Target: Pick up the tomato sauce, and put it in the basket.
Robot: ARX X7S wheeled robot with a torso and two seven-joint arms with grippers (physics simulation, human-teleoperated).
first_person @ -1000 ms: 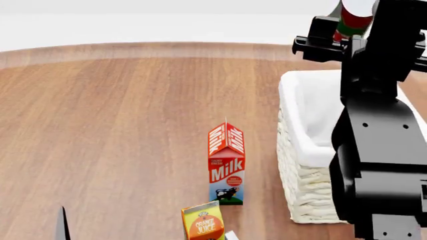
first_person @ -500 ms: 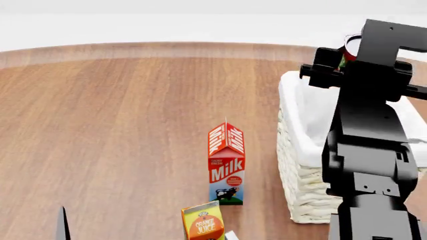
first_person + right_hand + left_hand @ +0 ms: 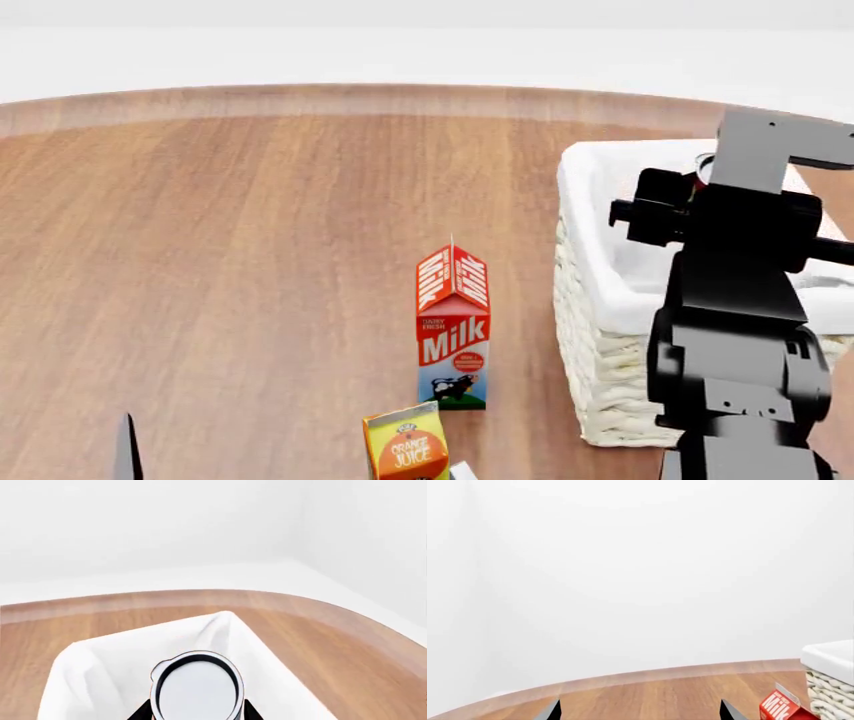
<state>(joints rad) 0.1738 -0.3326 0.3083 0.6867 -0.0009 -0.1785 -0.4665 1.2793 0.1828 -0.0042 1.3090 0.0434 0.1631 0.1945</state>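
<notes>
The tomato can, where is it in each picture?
Head view: tomato sauce peeks out behind the black right arm, above the basket.
Right wrist view: its round lid fills the lower middle, over the basket's white liner.
Left wrist view: not visible.
Shared landmark: the basket, also in the left wrist view.

Bare sim test scene, no real room: round wood table (image 3: 240,250) w/ blank white walls (image 3: 640,570) behind it; groceries on it, milk carton (image 3: 454,325) beside basket (image 3: 601,330).

Right tool (image 3: 195,712) closed, arm lowered forward; left tool (image 3: 639,711) fingers apart, low
</notes>
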